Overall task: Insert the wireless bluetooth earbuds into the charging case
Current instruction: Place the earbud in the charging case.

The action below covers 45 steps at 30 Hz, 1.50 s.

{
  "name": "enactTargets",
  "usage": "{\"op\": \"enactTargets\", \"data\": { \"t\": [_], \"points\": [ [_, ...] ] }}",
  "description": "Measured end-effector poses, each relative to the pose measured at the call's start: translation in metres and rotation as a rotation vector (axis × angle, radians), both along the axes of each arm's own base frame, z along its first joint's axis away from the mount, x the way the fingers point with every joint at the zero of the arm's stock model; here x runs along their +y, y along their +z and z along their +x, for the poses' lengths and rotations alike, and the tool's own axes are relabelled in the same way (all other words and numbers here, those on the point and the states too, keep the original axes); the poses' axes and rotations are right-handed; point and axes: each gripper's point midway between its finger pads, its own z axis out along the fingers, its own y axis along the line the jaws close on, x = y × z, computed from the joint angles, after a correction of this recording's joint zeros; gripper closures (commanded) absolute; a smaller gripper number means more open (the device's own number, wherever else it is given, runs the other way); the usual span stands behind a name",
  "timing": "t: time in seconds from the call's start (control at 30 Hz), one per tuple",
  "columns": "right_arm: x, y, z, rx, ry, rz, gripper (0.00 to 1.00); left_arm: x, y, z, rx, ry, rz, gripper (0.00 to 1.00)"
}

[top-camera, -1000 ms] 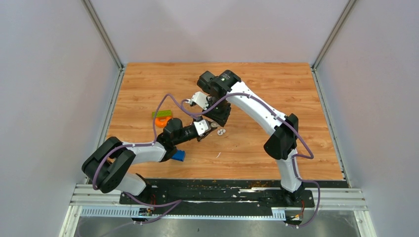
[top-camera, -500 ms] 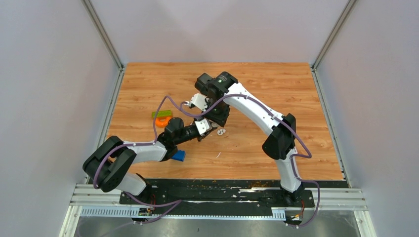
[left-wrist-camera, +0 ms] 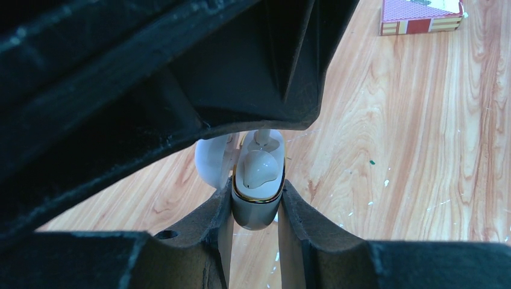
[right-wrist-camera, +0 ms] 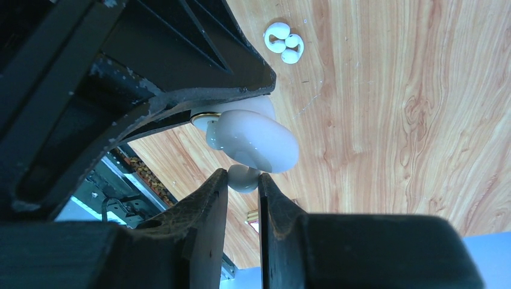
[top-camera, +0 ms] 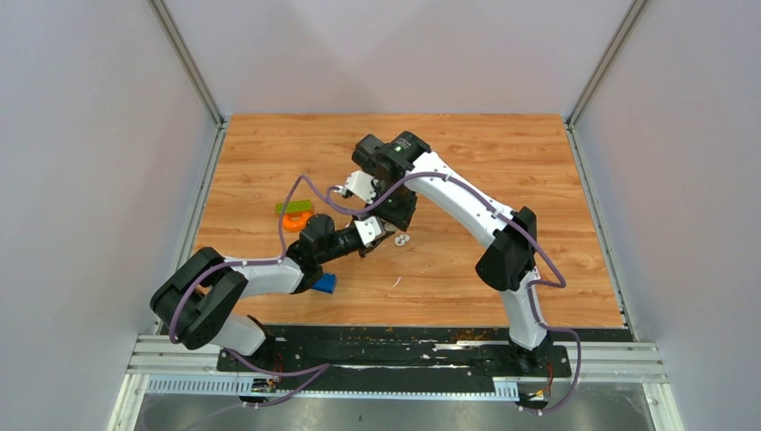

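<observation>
white case [right-wrist-camera: 243, 179] pinched in right hand [right-wrist-camera: 243, 180], earbuds on table

top view looks down on the table [top-camera: 502, 153]; both wrist views closely share the charging case [left-wrist-camera: 256, 208]

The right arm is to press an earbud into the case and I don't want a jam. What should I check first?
1. Charging case clamped in the left gripper: ok.
2. Lid open: ok.
3. Earbud pinched in the right gripper: no, it holds the case.
4. Earbud lined up with a free socket: cannot tell, the grippers hide it.
5. Earbuds on the table lie apart from both grippers: ok.
</observation>
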Motion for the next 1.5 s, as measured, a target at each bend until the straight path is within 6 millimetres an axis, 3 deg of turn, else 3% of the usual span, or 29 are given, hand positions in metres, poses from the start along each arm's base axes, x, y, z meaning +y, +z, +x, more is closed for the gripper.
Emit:
{"op": "enactTargets", "data": {
  "t": [1.5],
  "points": [
    [-0.007,-0.015,0.001,0.015,-0.026,-0.049,0.84,-0.003,-0.018,-0.001,0.099,0.024,0.009,0.92]
  ]
}}
